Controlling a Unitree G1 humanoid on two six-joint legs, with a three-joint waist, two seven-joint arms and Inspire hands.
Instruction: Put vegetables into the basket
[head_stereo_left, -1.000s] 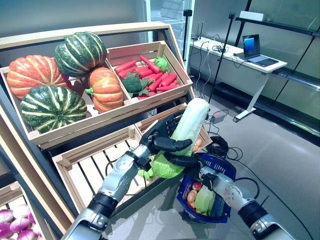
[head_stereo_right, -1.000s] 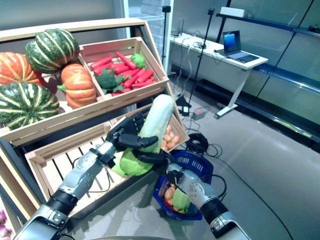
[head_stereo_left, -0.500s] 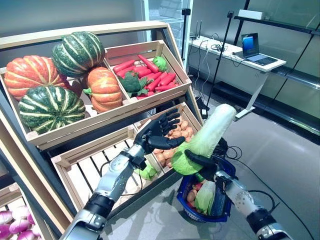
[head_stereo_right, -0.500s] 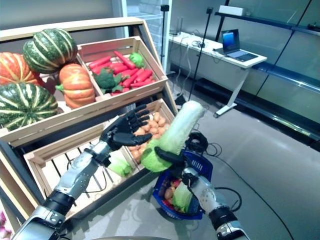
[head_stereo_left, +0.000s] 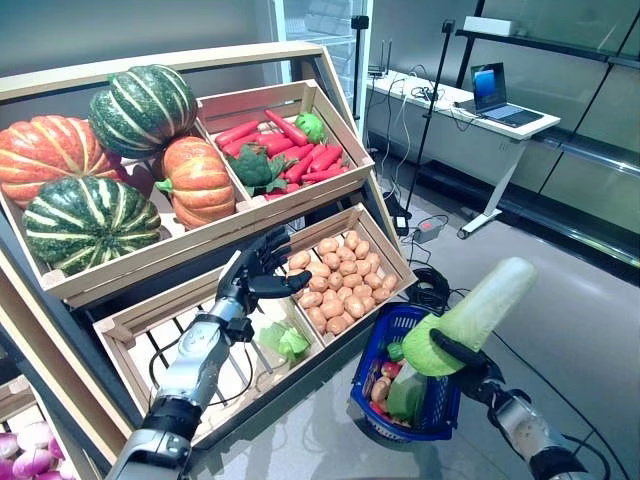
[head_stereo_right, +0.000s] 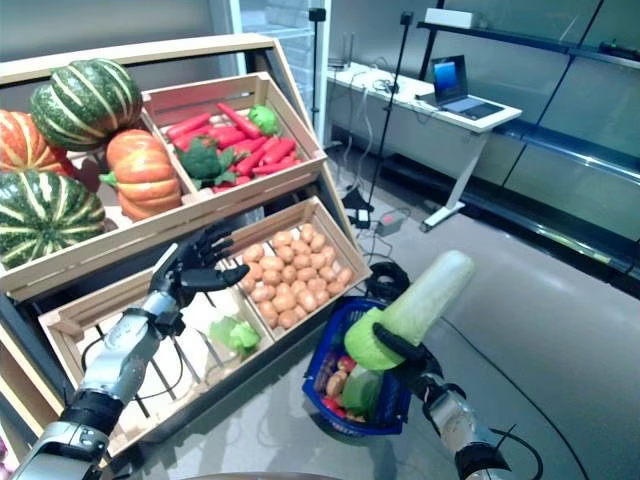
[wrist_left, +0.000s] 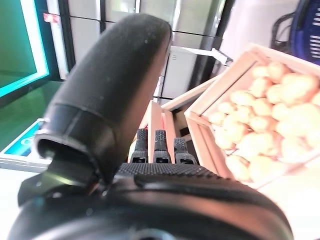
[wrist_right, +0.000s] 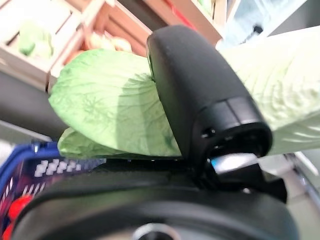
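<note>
The robot's right hand (head_stereo_left: 468, 364) holds a long pale-green napa cabbage (head_stereo_left: 470, 317), thumb and fingers (head_stereo_left: 446, 345) curled round its leafy darker-green end. The cabbage tilts steeply, its whitish stem end pointing up and away to the robot's right, its leafy end lowest and hanging just over the near right rim of the blue plastic shopping basket (head_stereo_left: 393, 326) on the floor. The basket already holds a smaller green leafy vegetable (head_stereo_left: 406, 396) and some red and orange pieces. So the opening lies directly below and slightly to the left of the gripping fingers, and the cabbage's long axis runs slantwise across the basket rather than down into it; judging from this, the leafy end would need to go in first, with the stem lowered after it.

The left hand (head_stereo_left: 258, 278) hovers empty, fingers spread and relaxed, over the slatted wooden crate (head_stereo_left: 150, 336) where one small green leafy vegetable (head_stereo_left: 285, 340) remains, beside the crate of brown potatoes (head_stereo_left: 335, 280). It is well apart from the basket; the right hand is much the nearer
</note>
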